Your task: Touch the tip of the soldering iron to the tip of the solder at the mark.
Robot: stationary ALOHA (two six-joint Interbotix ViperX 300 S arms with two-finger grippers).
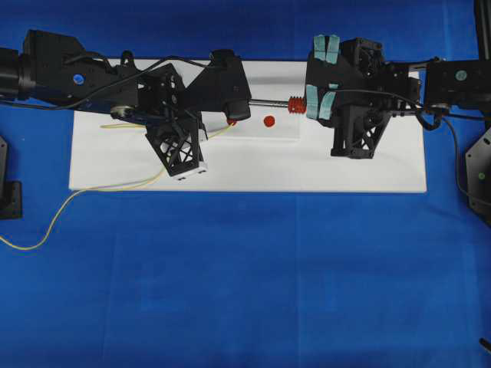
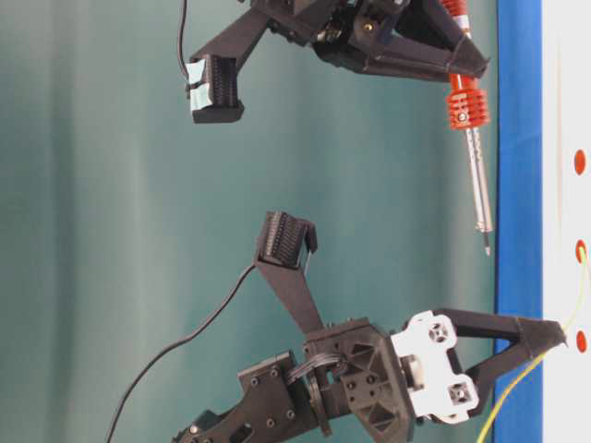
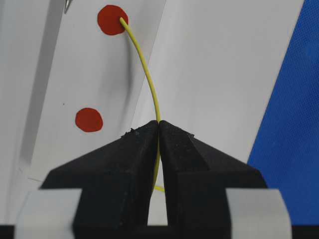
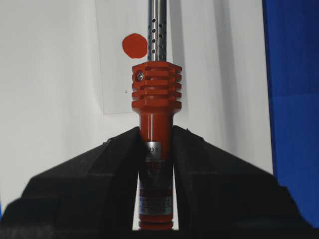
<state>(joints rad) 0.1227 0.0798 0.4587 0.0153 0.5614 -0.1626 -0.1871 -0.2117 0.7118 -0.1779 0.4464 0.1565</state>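
My left gripper [image 3: 159,124] is shut on the thin yellow solder [image 3: 149,79]. The solder's free end rests on a red mark [image 3: 112,20] on the white board [image 1: 345,172]. My right gripper [image 4: 155,134] is shut on the red-orange handle of the soldering iron [image 4: 156,84]. Its silver shaft [image 1: 268,102] points left towards the left gripper [image 1: 236,115]. In the table-level view the iron [image 2: 476,175] hangs off the board, with its dark tip level with the solder's mark [image 2: 580,251] but apart from it. In the left wrist view the tip [image 3: 67,6] is just left of the mark.
Other red marks lie on the board's paper strip, one in the left wrist view [image 3: 88,119] and one in the overhead view [image 1: 268,120]. The rest of the solder [image 1: 46,222] trails off the board's left front onto the blue cloth. The iron's black cord [image 1: 453,146] runs along the right arm.
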